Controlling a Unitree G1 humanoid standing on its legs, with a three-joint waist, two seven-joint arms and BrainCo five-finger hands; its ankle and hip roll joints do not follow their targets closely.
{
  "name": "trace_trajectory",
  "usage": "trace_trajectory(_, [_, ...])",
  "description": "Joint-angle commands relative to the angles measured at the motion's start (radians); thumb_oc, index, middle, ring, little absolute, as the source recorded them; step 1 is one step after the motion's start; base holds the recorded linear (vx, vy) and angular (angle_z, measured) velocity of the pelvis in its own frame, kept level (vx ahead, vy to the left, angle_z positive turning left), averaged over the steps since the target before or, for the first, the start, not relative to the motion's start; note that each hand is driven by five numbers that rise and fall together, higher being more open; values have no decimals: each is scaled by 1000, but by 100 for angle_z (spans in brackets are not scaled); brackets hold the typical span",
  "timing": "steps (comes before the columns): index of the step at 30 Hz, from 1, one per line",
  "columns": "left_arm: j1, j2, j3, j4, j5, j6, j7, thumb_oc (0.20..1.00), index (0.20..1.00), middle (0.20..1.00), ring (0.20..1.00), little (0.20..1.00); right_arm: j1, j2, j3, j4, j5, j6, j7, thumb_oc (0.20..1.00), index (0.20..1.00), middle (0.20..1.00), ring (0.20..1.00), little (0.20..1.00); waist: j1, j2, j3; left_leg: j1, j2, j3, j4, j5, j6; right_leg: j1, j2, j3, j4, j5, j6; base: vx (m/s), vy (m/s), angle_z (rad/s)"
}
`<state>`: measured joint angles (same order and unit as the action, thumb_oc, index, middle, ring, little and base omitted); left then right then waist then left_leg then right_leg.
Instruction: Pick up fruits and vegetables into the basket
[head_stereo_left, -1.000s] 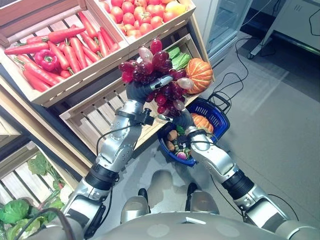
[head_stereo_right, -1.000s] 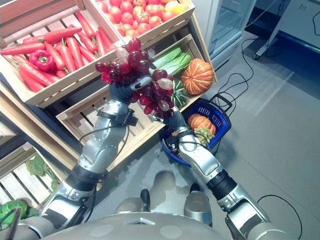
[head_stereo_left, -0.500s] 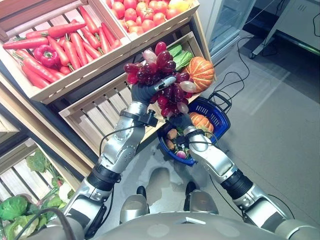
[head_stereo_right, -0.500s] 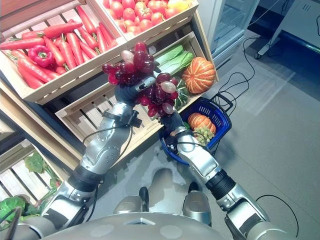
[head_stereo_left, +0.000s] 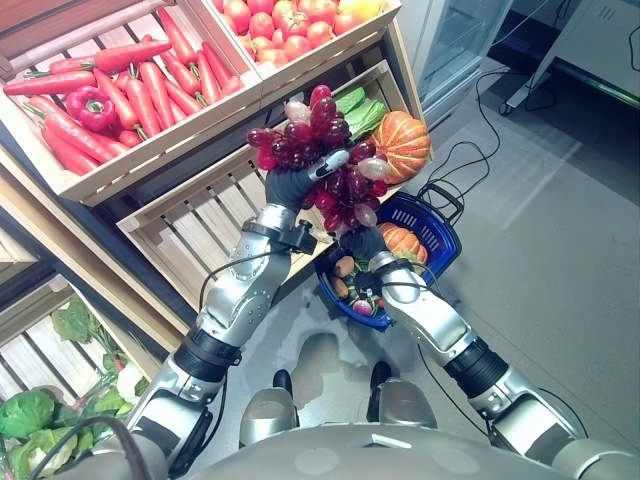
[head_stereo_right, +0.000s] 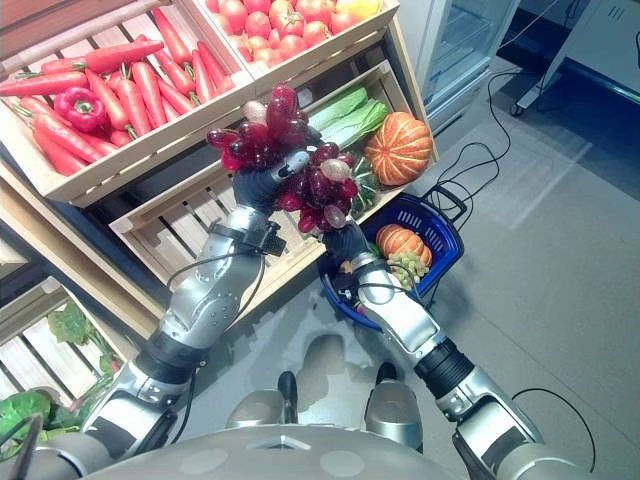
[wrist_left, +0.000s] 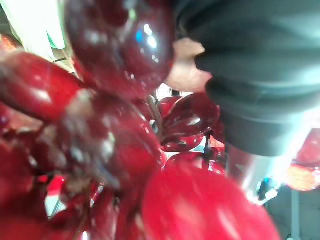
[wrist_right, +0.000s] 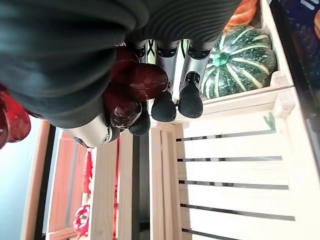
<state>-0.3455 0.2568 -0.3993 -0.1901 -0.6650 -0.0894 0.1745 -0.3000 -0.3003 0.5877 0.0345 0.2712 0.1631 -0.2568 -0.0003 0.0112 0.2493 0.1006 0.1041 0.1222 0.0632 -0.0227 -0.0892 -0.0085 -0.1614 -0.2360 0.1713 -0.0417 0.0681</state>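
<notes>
Left eye view: wooden crates (head_stereo_left: 190, 215) stand on grey floor (head_stereo_left: 560, 270).

We see glossy, smooth, plastic-looking dark red grapes (head_stereo_left: 320, 150), their skins catching bright highlights. The crates (head_stereo_right: 170, 215) at nine o'clock are pale, unpainted slatted wood with a matt grain. The basket (head_stereo_right: 440, 225) at three o'clock looks like shiny blue plastic mesh. The floor (head_stereo_left: 560, 250) is smooth, matt grey. The chili peppers look waxy and slightly shiny.

Left robot hand (head_stereo_left: 290, 185) raised, fingers curled in a grip; right robot hand (head_stereo_left: 365, 243) just below, fingers curled.
</notes>
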Motion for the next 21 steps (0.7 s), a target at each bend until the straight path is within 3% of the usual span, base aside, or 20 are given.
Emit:
trace_trajectory(1, [-37, 22, -35, -68, 44, -16, 16, 1000, 1000, 1000, 1000, 1000, -67, 57, -24, -64, 38, -128, 19, 200, 200, 200, 200, 200, 3, -25, -12, -8, 30, 38, 103, -113, 23, 90, -97, 6, -42, -24, 99, 0, 0, 0])
trace_trajectory(5, [-29, 18, -32, -55, 8, 3, 0, 1000, 1000, 1000, 1000, 1000, -54, 58, -35, -56, 68, -142, 20, 200, 200, 200, 200, 200, -1, -22, -11, -6, 32, 39, 102, -110, 22, 90, -97, 8, -40, -25, 97, 0, 0, 0])
trace_trajectory(10, [-13, 13, -20, -54, -17, -26, -5, 1000, 1000, 1000, 1000, 1000, -22, 65, -60, -34, 123, -182, 23, 200, 200, 200, 200, 200, -7, -16, -11, -3, 35, 42, 100, -108, 21, 92, -97, 7, -43, -23, 95, 0, 0, 0])
trace_trajectory(21, [2, 30, 34, -72, 61, -61, 70, 1000, 1000, 1000, 1000, 1000, 51, 66, -137, -36, 219, -282, 20, 200, 200, 200, 200, 200, -25, -4, -14, 1, 39, 45, 99, -107, 19, 89, -94, 15, -38, -29, 95, 3, -4, -1])
